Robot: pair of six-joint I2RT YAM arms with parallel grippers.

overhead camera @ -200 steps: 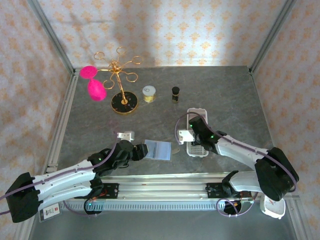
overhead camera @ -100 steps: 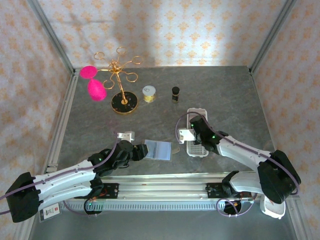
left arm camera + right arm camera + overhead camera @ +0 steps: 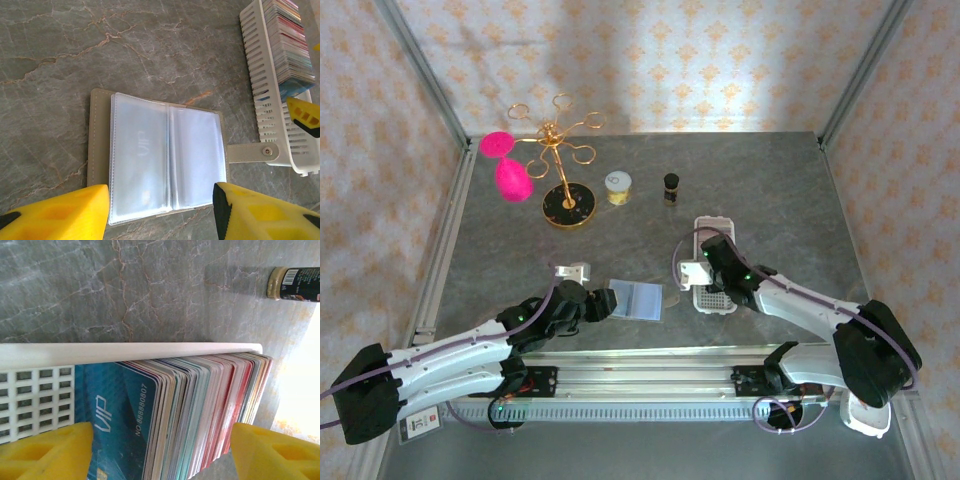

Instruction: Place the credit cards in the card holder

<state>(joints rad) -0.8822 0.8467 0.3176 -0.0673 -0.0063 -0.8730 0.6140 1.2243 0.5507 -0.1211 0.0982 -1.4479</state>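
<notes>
The card holder (image 3: 165,160) lies open on the table, its bluish clear sleeves up and its snap tab (image 3: 252,151) pointing right. A faint "VIP" card shows inside the left sleeve. My left gripper (image 3: 160,212) is open just above the holder's near edge, with nothing between its yellow fingers (image 3: 60,212). In the top view the holder (image 3: 642,298) sits just right of that gripper (image 3: 605,301). The credit cards (image 3: 200,410) stand as a packed stack in a white perforated tray (image 3: 125,350). My right gripper (image 3: 160,455) is open, with one finger at each end of the stack.
The tray (image 3: 715,226) runs front to back right of centre. A gold jewellery stand (image 3: 565,200) with pink pieces, a small round jar (image 3: 618,187) and a dark bottle (image 3: 671,187) stand at the back. Metal rails edge the table.
The right gripper has shifted very slightly over the tray. The left arm and the card holder have not moved.
</notes>
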